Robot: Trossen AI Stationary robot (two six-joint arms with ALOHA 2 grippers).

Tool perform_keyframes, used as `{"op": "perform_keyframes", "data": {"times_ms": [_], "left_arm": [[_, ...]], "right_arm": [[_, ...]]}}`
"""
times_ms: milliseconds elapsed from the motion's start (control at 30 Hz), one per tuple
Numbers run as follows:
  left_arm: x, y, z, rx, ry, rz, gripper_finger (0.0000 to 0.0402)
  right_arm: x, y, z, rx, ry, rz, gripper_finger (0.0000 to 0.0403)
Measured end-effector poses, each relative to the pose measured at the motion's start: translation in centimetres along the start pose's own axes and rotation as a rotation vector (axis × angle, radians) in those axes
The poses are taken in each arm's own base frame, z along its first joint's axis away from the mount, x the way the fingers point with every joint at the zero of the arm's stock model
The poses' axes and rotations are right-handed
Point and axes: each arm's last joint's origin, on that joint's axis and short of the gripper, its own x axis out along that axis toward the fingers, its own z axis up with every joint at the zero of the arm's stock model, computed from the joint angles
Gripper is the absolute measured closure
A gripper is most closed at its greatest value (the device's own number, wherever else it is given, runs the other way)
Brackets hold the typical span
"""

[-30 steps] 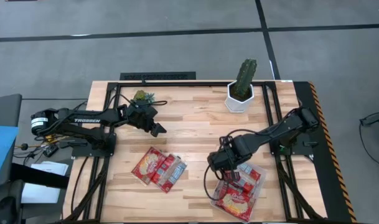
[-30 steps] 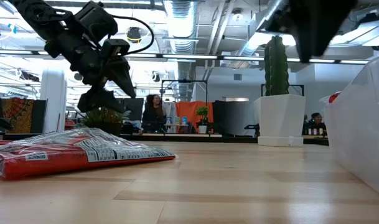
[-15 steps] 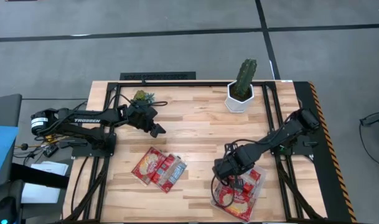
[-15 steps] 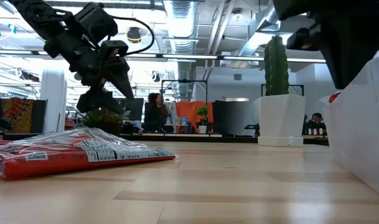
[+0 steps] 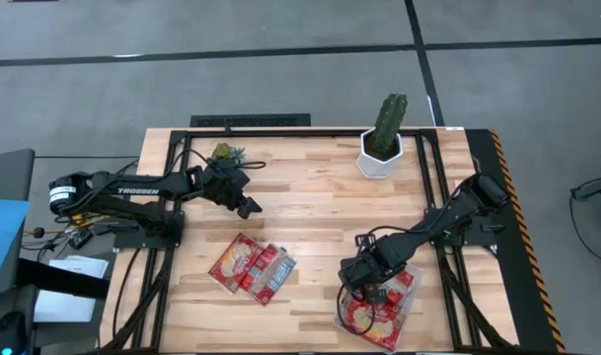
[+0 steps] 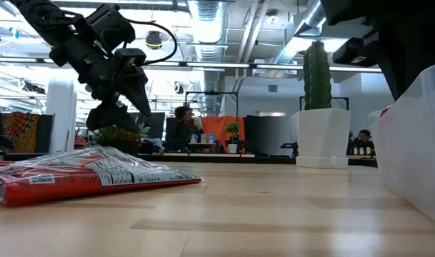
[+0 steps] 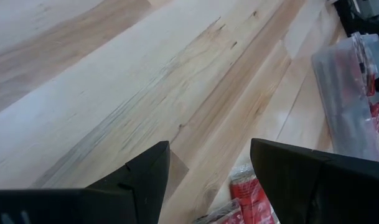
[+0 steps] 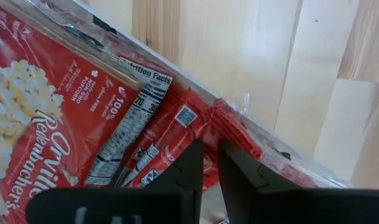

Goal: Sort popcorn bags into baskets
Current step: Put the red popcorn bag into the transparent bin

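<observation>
— where's the right gripper [image 5: 364, 283]?
— low over the clear shallow plastic tray [image 5: 410, 306] of shiny red popcorn packets [image 5: 371, 314], fingers nearly together, grasp hidden.
— the left gripper [image 5: 249, 206]?
— fingers apart, above bare wood; two packets [image 5: 251, 266] lie loose nearby.

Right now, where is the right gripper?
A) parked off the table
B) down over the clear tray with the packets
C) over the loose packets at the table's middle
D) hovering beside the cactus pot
B: in the high view the right gripper is at the clear tray, and its wrist view shows packets lying right under its fingers.
</observation>
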Motion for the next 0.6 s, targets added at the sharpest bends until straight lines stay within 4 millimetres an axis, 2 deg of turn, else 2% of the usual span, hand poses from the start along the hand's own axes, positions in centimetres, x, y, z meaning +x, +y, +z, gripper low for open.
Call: {"op": "perform_keyframes", "data": {"times_ms": [233, 367, 433, 600], "left_arm": [[0.0, 0.1, -0.1, 0.003, 0.013, 0.005, 0.0189], [0.0, 0.0, -0.3, 0.012, 0.063, -0.039, 0.0189], [0.0, 0.1, -0.6, 0.009, 0.118, -0.064, 0.0189], [-0.1, 0.3, -1.9, -0.03, 0.27, -0.074, 0.0189]], "right_arm": [[-0.1, 1.1, 0.3, -0.106, -0.012, 0.162, 0.0332], [-0.3, 1.2, 0.3, -0.057, -0.015, 0.172, 0.0333], [-1.2, 0.9, 0.6, -0.021, -0.037, 0.178, 0.0332], [-3.9, -0.5, 2.8, 0.053, -0.135, 0.203, 0.0333]]}}
